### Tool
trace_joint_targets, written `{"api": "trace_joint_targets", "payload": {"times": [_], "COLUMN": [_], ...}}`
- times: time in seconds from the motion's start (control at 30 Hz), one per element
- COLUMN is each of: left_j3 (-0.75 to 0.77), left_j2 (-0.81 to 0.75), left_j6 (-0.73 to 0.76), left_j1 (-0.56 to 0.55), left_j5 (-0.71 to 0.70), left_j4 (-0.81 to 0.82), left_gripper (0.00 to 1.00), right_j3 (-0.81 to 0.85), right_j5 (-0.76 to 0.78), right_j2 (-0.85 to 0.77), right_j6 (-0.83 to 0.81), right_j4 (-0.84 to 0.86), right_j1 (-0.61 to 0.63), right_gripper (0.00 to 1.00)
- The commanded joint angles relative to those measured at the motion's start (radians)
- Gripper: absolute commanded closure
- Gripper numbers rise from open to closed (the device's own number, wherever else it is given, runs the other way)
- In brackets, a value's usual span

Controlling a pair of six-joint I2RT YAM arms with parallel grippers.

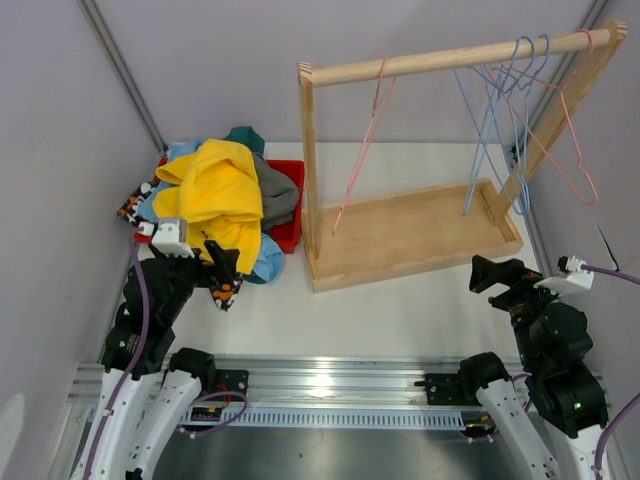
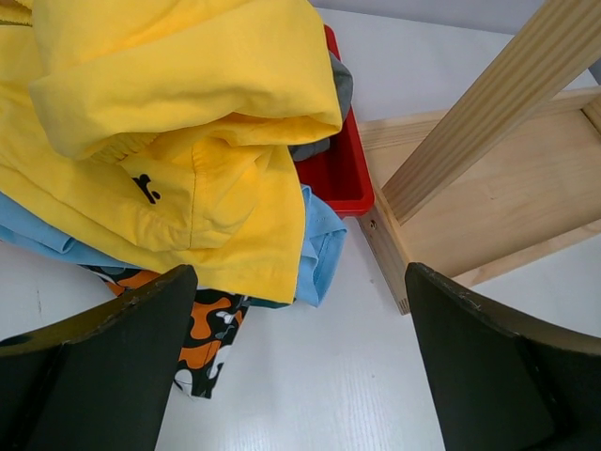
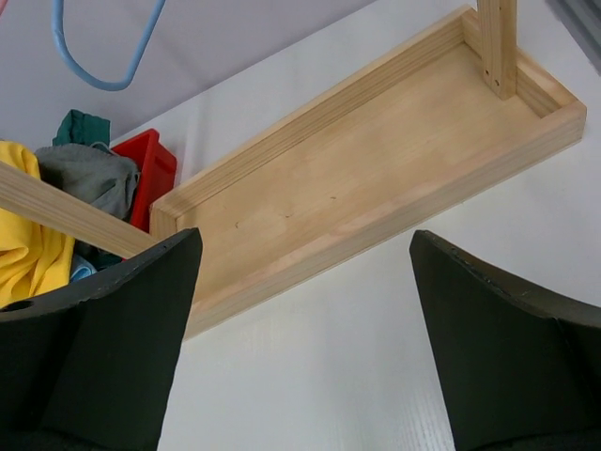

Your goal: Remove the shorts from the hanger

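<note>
The shorts lie in a heap over a red bin (image 1: 290, 205) at the left. Yellow shorts (image 1: 215, 190) are on top, with light blue (image 2: 324, 244), grey (image 3: 89, 178), teal (image 3: 80, 127) and camouflage (image 2: 202, 343) pairs under and around them. Bare hangers hang on the wooden rail: a pink hanger (image 1: 370, 130) at the left, and blue hangers (image 1: 495, 110) and another pink hanger (image 1: 575, 150) at the right. No shorts are on any of them. My left gripper (image 2: 300, 282) stands open just in front of the heap, holding nothing. My right gripper (image 3: 305, 244) is open and empty before the rack's base.
The wooden rack (image 1: 410, 235) stands mid-table with a tray base, two posts and a top rail (image 1: 450, 58). Its left post (image 2: 488, 113) is close to the red bin (image 2: 343, 174). Grey walls close in the left, back and right sides.
</note>
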Motion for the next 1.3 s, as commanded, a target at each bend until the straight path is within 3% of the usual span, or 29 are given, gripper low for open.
{"api": "trace_joint_targets", "payload": {"times": [0.0, 1.27], "left_j3": [-0.004, -0.003], "left_j2": [0.008, 0.028], "left_j6": [0.016, 0.01], "left_j1": [-0.002, -0.004], "left_j5": [-0.008, 0.004], "left_j4": [0.022, 0.014], "left_gripper": [0.01, 0.01], "right_j3": [0.002, -0.009], "right_j5": [-0.004, -0.085], "right_j2": [0.028, 0.007], "right_j6": [-0.032, -0.055], "right_j4": [0.027, 0.043], "right_j1": [-0.002, 0.0], "right_gripper": [0.01, 0.02]}}
